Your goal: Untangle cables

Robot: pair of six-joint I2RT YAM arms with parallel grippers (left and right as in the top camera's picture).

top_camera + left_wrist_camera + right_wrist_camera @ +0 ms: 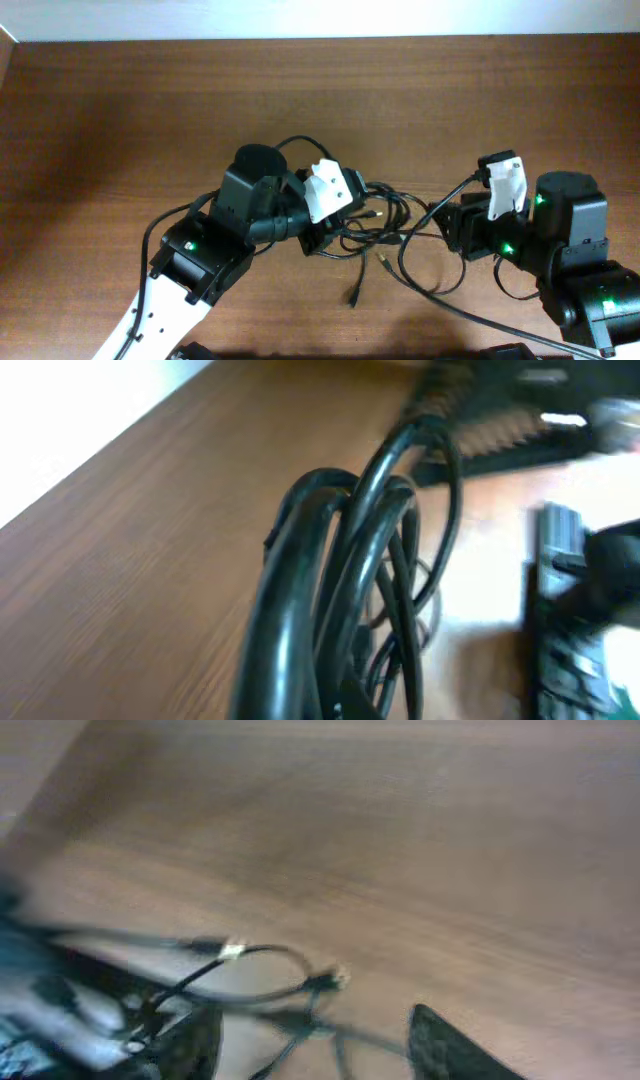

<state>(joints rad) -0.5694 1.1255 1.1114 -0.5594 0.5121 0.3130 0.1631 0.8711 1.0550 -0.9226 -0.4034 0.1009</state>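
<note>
Left gripper (333,232) clenched on the tangled bundle of thin black glossy cables (330,570), held up above the brown wooden tabletop (150,110); right gripper (320,1042) released, jaws spread over loose loops.

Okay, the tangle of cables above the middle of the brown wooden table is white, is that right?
Not quite. The cables are black, not white. They hang in a tangle from the left gripper, above the middle of the brown wooden table, as the overhead view shows.
</note>
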